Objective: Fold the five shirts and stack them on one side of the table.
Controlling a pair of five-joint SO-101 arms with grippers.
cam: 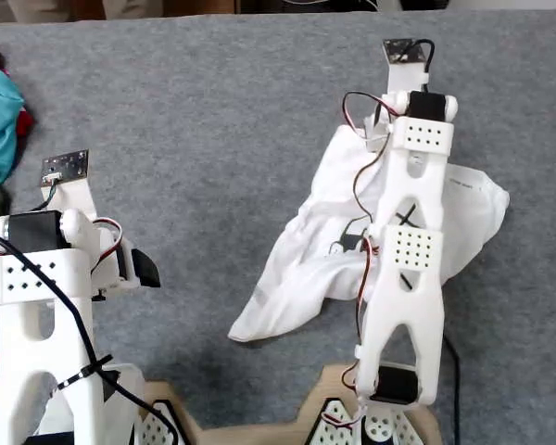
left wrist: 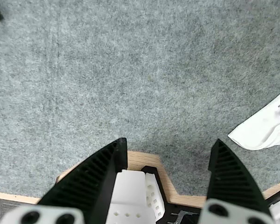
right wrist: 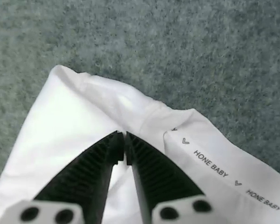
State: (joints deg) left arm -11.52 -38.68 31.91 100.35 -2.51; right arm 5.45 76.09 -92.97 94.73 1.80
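Grey table (cam: 213, 111), white shirt (cam: 301, 269) half under right arm (cam: 410, 250)

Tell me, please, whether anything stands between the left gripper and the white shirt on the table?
Nothing visible does: bare grey felt lies between the left gripper, jaws open, and the white shirt at its nearest corner. The right gripper is shut on that shirt.

Grey table covering (cam: 213, 111): fuzzy matt felt. White crumpled shirt (cam: 306, 250): smooth thin cloth. Pale base board (left wrist: 142, 159): bare wood.
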